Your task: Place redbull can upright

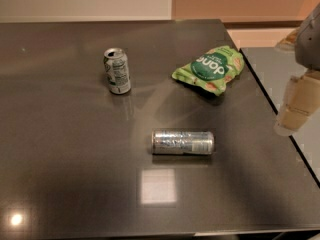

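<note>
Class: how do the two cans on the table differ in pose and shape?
The redbull can lies on its side; the white-and-green can stands upright. The redbull can is slimmer and silver; the white-and-green can wider. Both sit on the table, away from the gripper at the right edge.

warm, dim indoor light falls from overhead. the jaws hang at the right edge, pale and washed out, over the counter's (60,184) right border. down and left of the jaws, a square glare patch (158,186) shines on the glossy dark counter just beside the redbull can (183,142); a small hotspot (16,219) glints farthest from the jaws. the green bag (209,69) casts a short soft shadow.
</note>
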Robot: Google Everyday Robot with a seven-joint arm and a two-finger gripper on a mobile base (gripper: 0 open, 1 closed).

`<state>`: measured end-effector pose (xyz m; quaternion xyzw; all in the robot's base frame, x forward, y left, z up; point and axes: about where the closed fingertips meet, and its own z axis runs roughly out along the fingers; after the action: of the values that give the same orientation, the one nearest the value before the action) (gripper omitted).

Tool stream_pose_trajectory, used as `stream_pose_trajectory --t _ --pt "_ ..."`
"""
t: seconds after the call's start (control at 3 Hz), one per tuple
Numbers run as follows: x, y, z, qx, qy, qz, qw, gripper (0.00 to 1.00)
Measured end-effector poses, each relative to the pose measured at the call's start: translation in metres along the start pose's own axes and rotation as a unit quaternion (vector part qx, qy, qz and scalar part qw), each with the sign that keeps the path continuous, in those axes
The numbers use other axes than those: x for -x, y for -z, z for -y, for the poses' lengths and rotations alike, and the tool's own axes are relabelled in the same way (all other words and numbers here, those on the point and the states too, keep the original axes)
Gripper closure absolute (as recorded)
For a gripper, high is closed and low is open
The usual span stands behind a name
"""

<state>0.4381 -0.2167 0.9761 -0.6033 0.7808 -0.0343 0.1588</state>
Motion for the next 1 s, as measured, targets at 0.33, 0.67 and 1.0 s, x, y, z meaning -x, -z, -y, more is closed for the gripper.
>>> stream_pose_trajectory --t 0.33,0.67,1.0 --pt "0.002 0.001 0.0 -0.002 0.003 0.0 1.0 0.0" --pt "0.025 -0.005 -0.006 0.006 0.028 0.003 0.9996 0.0" --pt "0.061 -0.016 -0.017 0.02 0.065 0.01 0.9976 0.0"
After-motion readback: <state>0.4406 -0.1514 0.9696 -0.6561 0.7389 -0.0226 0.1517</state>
